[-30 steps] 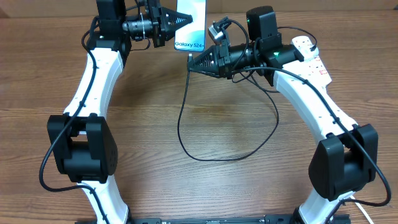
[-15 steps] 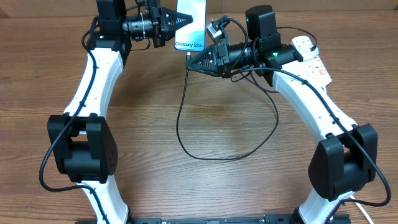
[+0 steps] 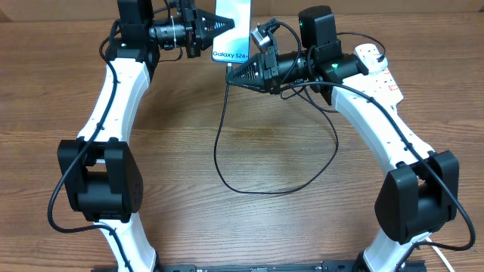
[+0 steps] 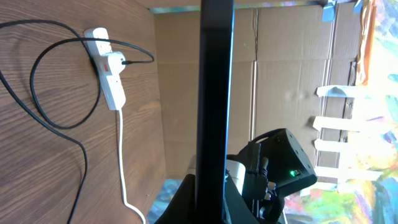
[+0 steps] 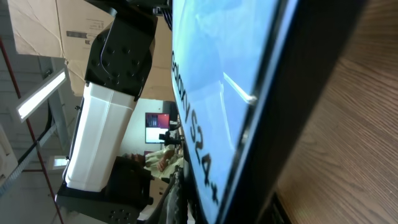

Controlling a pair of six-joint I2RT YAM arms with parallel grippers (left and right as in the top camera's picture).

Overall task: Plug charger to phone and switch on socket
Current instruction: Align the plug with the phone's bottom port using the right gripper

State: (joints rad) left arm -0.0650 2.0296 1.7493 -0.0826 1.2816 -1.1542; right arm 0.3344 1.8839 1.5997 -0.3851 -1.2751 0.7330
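- Two clenched grips to keep lined up: left gripper point(image 3: 214, 25) clamped on the phone point(image 3: 233, 26) at the far side of the desk point(image 3: 265, 234), and right gripper point(image 3: 231, 75) pinched on the charger point(image 3: 218, 143) near its connector end, just below the phone's lower edge.
- Biggest risk: pushing in off-axis, bending the tip or shoving the phone out of the left grip.
- Lesser: dragging the slack loop across the desk and tugging the plug out of the socket point(image 4: 112, 81).
- Least: missing the small red switch point(image 4: 104, 62) later.
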